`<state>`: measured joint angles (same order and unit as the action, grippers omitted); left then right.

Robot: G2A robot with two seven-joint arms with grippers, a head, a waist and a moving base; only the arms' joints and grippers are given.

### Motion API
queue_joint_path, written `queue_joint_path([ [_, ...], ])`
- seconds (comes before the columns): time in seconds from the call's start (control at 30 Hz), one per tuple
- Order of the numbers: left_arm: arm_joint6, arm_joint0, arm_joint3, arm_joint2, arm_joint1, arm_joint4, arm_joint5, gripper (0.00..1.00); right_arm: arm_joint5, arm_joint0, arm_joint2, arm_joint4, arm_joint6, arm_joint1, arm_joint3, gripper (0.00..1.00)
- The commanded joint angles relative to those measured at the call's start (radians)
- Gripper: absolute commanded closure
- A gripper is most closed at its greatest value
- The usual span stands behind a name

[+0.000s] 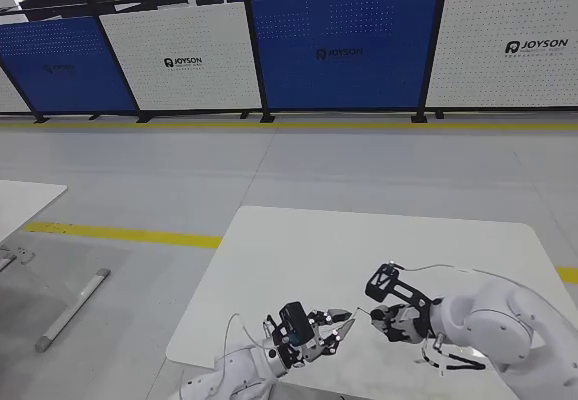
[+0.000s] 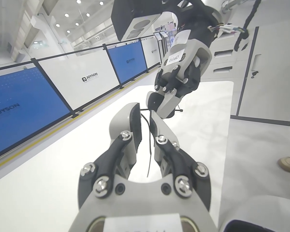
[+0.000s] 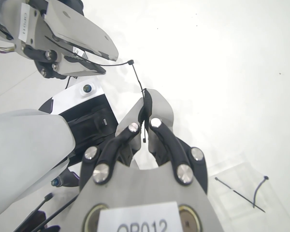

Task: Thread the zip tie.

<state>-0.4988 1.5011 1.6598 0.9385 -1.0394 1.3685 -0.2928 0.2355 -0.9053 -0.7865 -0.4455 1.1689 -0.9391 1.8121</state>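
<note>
Over the table [image 1: 299, 240], right hand [image 3: 145, 92] clamped on zip tie [image 3: 136, 74]

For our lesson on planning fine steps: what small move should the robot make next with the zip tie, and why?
Probably close the left gripper. The right gripper pinches one zip tie, and the strap of a second runs loosely between the left fingers, which stand apart; without a second grip, pulling it tight seems unlikely.

One grey metal left gripper [image 2: 145, 112] and one matching right gripper [image 3: 146, 95]. Two thin black plastic zip ties [image 3: 136, 74] between them, joined end to end. Two loose ties [image 3: 239, 194] [image 3: 257, 190], two white tables [image 1: 299, 250] [image 1: 9, 205].
</note>
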Motion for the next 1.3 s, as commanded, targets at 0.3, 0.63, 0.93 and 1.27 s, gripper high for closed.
queue_joint_path([
  [0.3, 0.012, -0.007, 0.000, -0.006, -0.003, 0.008, -0.003, 1.00, 0.007, 0.007, 0.000, 0.002, 0.009, -0.006, -0.007, 1.00],
  [0.63, 0.034, -0.007, 0.006, 0.000, -0.002, 0.004, -0.013, 1.00, 0.035, 0.026, 0.017, -0.031, 0.049, -0.013, 0.002, 1.00],
  [0.93, 0.120, 0.002, 0.034, 0.005, 0.007, -0.045, -0.047, 1.00, 0.044, 0.030, 0.020, -0.059, 0.065, -0.015, 0.014, 1.00],
  [1.27, 0.156, -0.006, 0.061, -0.002, 0.032, -0.120, -0.047, 1.00, 0.063, 0.030, 0.025, -0.082, 0.074, -0.017, 0.024, 1.00],
])
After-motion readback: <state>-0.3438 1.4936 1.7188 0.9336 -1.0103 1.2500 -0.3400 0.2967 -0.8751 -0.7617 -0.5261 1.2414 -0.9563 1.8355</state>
